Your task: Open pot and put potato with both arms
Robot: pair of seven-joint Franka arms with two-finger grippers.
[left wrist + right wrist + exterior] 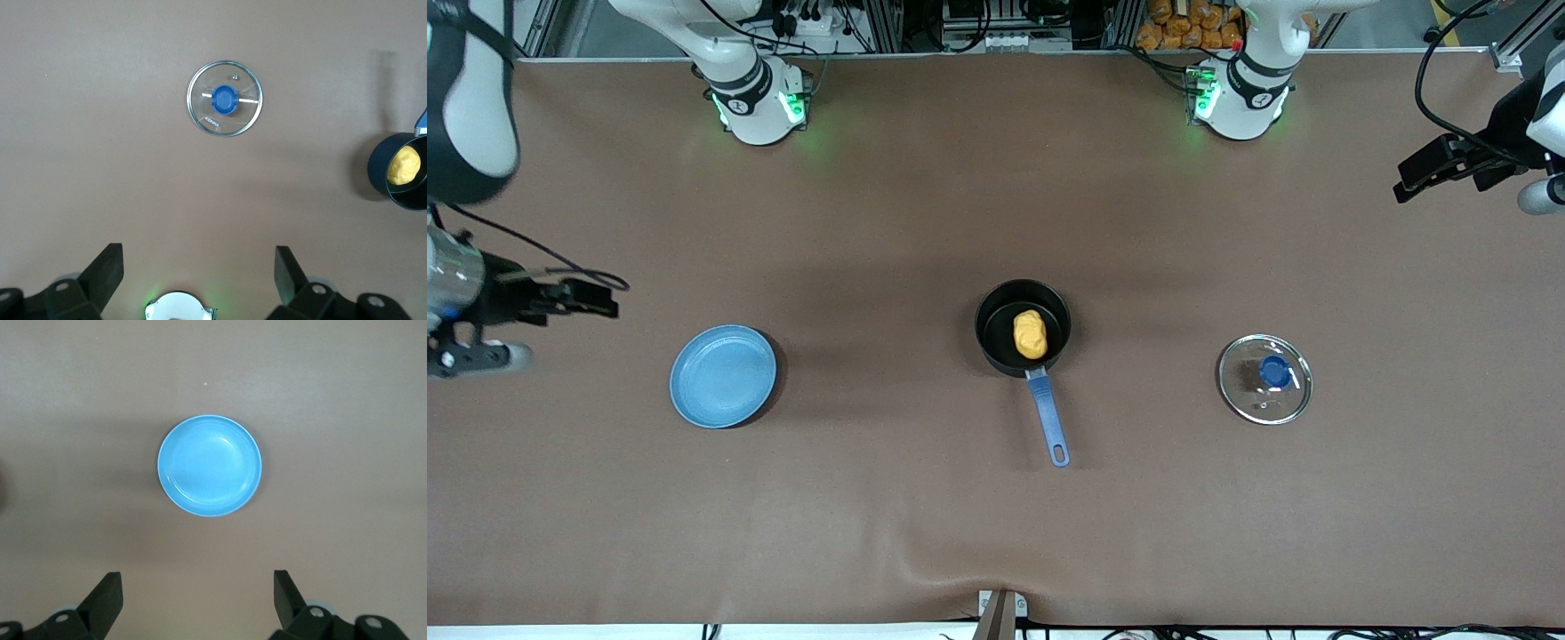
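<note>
The black pot (997, 331) with its long blue handle (1048, 418) stands uncovered at the middle of the table. The yellow-orange potato (1030, 334) lies inside it. The pot (377, 167) and the potato (404, 167) also show at the edge of the left wrist view. The glass lid (1265, 380) with a blue knob lies flat on the table toward the left arm's end, and also shows in the left wrist view (225, 99). My left gripper (1409, 182) is open and empty, high over the left arm's end (199, 267). My right gripper (600, 298) is open and empty, high over the right arm's end (199, 590).
A flat light-blue plate (723, 376) sits empty toward the right arm's end, and fills the middle of the right wrist view (209, 466). The brown table cover (996, 533) has a small ridge near the front edge.
</note>
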